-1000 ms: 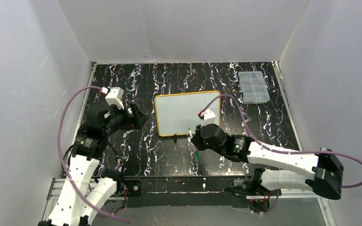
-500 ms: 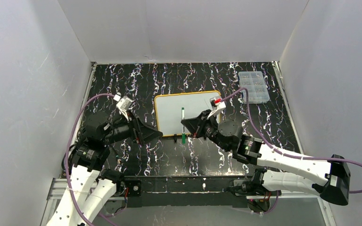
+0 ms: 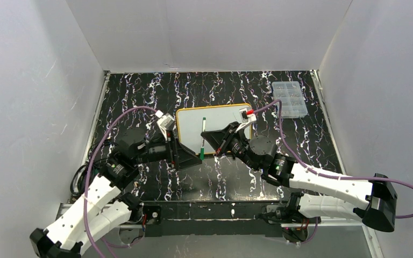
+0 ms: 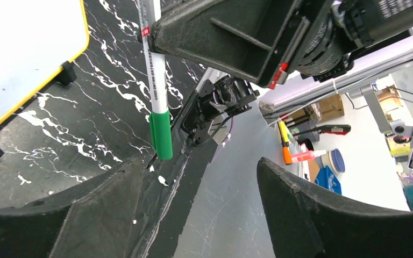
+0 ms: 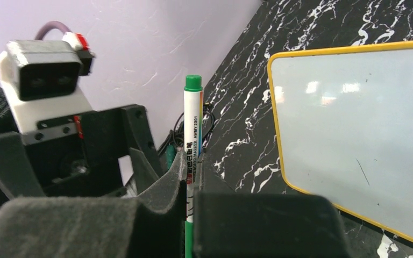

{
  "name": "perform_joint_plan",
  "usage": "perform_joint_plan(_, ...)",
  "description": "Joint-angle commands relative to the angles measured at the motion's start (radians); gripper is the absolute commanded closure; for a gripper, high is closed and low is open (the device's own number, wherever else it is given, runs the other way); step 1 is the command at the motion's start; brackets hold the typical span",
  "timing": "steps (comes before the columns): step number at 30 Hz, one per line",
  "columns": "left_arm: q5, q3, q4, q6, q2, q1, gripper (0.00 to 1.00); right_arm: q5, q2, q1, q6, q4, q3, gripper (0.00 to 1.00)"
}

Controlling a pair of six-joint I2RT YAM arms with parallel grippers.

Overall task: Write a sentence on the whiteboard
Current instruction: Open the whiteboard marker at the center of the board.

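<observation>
1. Whiteboard [image 3: 223,118]: lies flat on the table [image 3: 140,97], on the far side of both arms. Yellow frame; face looks blank bar one faint short stroke in R wrist view. No sentence begun, by the look of it.
2. R arm [image 3: 322,185]: R jaws pinched tight on the marker [image 3: 203,134], approx mid-barrel, holding it in the air over the board's near edge.
3. Marker axis: runs near-far in top view, roughly upright in R wrist view. Small green end plug is up and away; long green cap [image 4: 161,134] is at the low, near end.
4. L arm [image 3: 94,196]: L jaws spread wide, holding nothing. It reaches in from the left, tips right by the cap.
5. Key relation: in L wrist view the cap hangs just ahead of the open L jaws, closer to the pad [image 4: 86,215] at lower left of that view than to the other one. Not yet between the pads; no contact I can see.
6. Judgement: step in hand = uncapping. L arm is the nearer one to the cap. It probably needs to advance a bit so the cap sits between the pads, then close and pull along the barrel axis, away from R jaws.
7. Risk: an off-centre close could knock the marker askew in the R grip.
8. Clear compartment box [image 3: 289,99]: far right corner, well apart, not involved.
</observation>
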Motion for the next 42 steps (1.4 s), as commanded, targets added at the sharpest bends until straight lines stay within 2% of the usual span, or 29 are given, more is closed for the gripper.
perform_joint_plan(1, -0.086, -0.006, 0.085, -0.011, 0.071, -0.088, 0.28, 0.003, -0.003, 0.0, 0.014, 0.083, 0.049, 0.99)
perform_joint_plan(7, -0.152, 0.014, 0.085, -0.004, 0.141, -0.128, 0.37, 0.002, -0.02, 0.0, 0.02, 0.085, 0.043, 0.99)
perform_joint_plan(11, -0.161, 0.036, 0.126, -0.003, 0.17, -0.14, 0.52, 0.019, -0.032, 0.0, 0.019, 0.073, 0.032, 0.99)
perform_joint_plan(12, -0.162, 0.038, 0.129, -0.003, 0.176, -0.142, 0.58, 0.026, -0.036, 0.0, 0.019, 0.072, 0.027, 0.99)
perform_joint_plan(13, -0.165, 0.04, 0.129, -0.003, 0.182, -0.144, 0.69, 0.029, -0.041, 0.0, 0.02, 0.07, 0.024, 0.99)
perform_joint_plan(15, -0.161, 0.046, 0.114, 0.008, 0.192, -0.144, 0.98, 0.034, -0.048, 0.0, 0.02, 0.056, 0.024, 0.99)
perform_joint_plan(16, -0.16, 0.054, 0.086, 0.023, 0.194, -0.144, 1.0, 0.036, -0.052, 0.0, 0.016, 0.04, 0.028, 0.99)
perform_joint_plan(17, -0.164, 0.066, 0.041, 0.048, 0.193, -0.144, 1.0, 0.034, -0.056, 0.0, 0.008, 0.012, 0.035, 0.99)
perform_joint_plan(18, -0.173, 0.081, -0.002, 0.078, 0.189, -0.144, 1.0, 0.036, -0.061, 0.0, -0.001, -0.032, 0.047, 0.94)
perform_joint_plan(20, -0.197, 0.111, -0.097, 0.152, 0.178, -0.143, 1.0, 0.059, -0.073, 0.0, -0.013, -0.149, 0.079, 0.73)
perform_joint_plan(21, -0.207, 0.142, -0.158, 0.21, 0.175, -0.143, 1.0, 0.072, -0.08, 0.0, -0.018, -0.23, 0.102, 0.58)
perform_joint_plan(22, -0.216, 0.167, -0.222, 0.261, 0.177, -0.144, 1.0, 0.081, -0.089, 0.0, -0.026, -0.29, 0.114, 0.46)
perform_joint_plan(23, -0.225, 0.193, -0.284, 0.312, 0.184, -0.143, 1.0, 0.082, -0.097, 0.0, -0.037, -0.349, 0.133, 0.39)
perform_joint_plan(26, -0.256, 0.248, -0.442, 0.445, 0.211, -0.144, 1.0, 0.046, -0.114, 0.0, -0.093, -0.522, 0.215, 0.26)
perform_joint_plan(31, -0.221, 0.259, -0.543, 0.602, 0.246, -0.144, 1.0, -0.093, -0.077, -0.006, -0.186, -0.775, 0.37, 0.17)
perform_joint_plan(36, -0.123, 0.241, -0.573, 0.731, 0.249, -0.151, 1.0, -0.289, -0.064, -0.076, -0.211, -0.901, 0.445, 0.1)
perform_joint_plan(39, -0.072, 0.223, -0.554, 0.739, 0.232, -0.172, 1.0, -0.556, -0.032, -0.232, -0.215, -0.953, 0.461, 0.1)
perform_joint_plan(42, -0.075, 0.203, -0.546, 0.745, 0.219, -0.193, 1.0, -0.793, -0.008, -0.344, -0.198, -0.921, 0.436, 0.12)
